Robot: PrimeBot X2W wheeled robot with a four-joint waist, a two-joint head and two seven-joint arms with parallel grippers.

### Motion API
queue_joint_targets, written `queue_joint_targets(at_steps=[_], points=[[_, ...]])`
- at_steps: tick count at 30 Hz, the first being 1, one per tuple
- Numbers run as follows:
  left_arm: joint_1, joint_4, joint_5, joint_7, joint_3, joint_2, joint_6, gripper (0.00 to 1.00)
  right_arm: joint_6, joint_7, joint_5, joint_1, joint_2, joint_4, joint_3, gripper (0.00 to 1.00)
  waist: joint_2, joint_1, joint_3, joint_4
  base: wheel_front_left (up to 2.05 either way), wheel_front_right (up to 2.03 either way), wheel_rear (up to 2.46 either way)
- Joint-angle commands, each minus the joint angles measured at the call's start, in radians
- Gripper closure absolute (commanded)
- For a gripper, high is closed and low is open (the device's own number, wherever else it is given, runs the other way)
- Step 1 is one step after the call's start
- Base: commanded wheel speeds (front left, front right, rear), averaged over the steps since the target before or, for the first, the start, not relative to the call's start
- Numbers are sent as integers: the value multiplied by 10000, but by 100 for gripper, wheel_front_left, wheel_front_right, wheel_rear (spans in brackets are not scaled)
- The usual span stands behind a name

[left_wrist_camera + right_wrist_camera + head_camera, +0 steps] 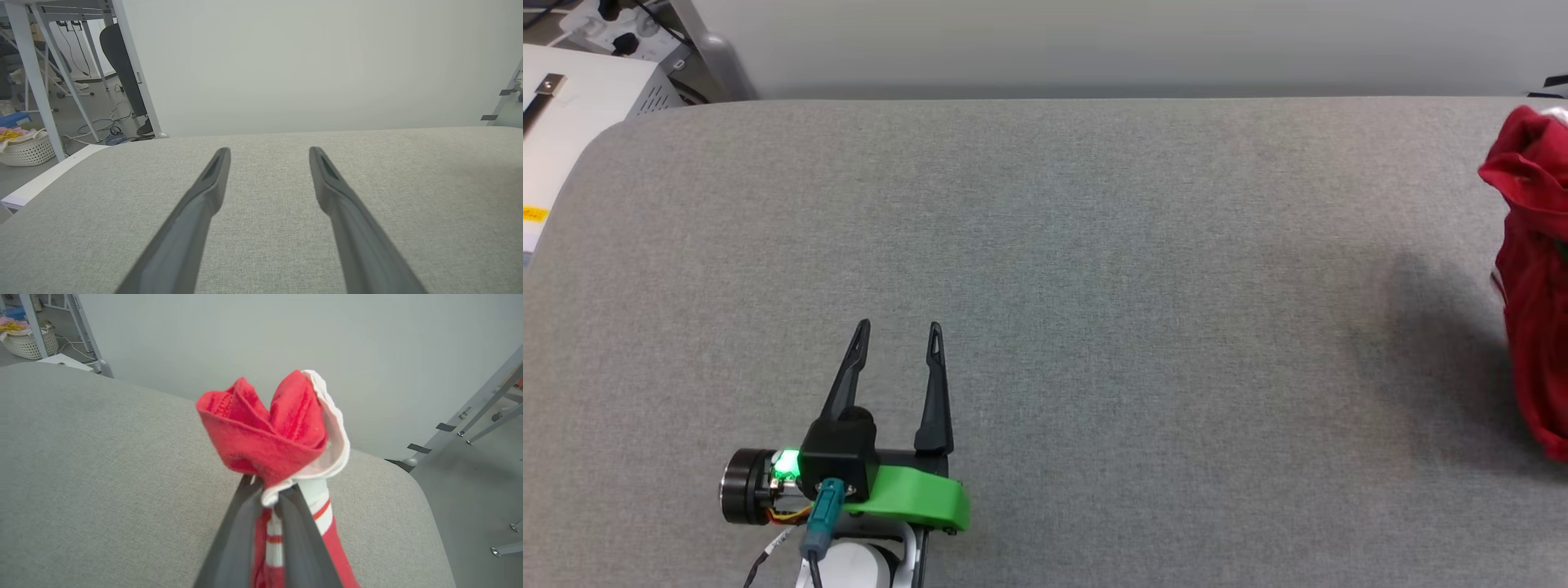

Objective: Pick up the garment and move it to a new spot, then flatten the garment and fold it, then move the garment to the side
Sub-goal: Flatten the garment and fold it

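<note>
Clamping bunched red garment (261, 433), right jaws; left jaws apart over grey surface (1094, 245).

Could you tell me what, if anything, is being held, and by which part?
The right gripper pinches the red shirt at a bunched fold beside its white striped trim; the left gripper is open and empty.

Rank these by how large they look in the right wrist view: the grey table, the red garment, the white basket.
1. grey table
2. red garment, enlarged by nearness to the camera
3. white basket, far off, so its true size is unsure
</note>
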State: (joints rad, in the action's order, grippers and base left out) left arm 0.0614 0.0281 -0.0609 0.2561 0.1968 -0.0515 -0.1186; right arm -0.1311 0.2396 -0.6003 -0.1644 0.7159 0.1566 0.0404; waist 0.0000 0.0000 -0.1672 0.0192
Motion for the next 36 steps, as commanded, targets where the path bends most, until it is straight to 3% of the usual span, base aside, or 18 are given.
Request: queue_joint_targets(at_steps=[1,6,12,22,28,29,33,36], points=[[-126,-14,43,57,13,13,34,0,4,99,166,14,-186,324,-52,100,0,0,14,82,0,0,0],[-54,-16,-13,57,116,13,31,0,4,286,518,-690,-800,736,417,100,0,0,-68,329,0,0,0],[135,-20,-83,57,218,13,-15,0,4,248,629,-2440,-1568,-144,2294,100,0,0,-334,740,0,0,0],[460,10,-349,57,461,13,-201,0,4,-375,253,-5546,-3049,-3431,6910,100,0,0,-1001,1519,0,0,0],[572,30,-484,57,527,13,-327,0,4,-712,-118,-6319,-4064,-5471,9768,100,0,0,-1239,1714,0,0,0],[594,37,-508,57,544,13,-355,0,4,-673,-380,-6360,-4332,-6095,10689,100,0,0,-1281,1726,0,0,0],[679,61,-535,57,577,13,-401,0,4,-673,-1016,-6374,-4668,-7144,11910,100,0,0,-1341,1705,0,0,0],[730,85,-517,57,537,13,-418,0,4,-980,-1310,-6423,-4838,-7617,12176,100,0,0,-1320,1604,0,0,0]])
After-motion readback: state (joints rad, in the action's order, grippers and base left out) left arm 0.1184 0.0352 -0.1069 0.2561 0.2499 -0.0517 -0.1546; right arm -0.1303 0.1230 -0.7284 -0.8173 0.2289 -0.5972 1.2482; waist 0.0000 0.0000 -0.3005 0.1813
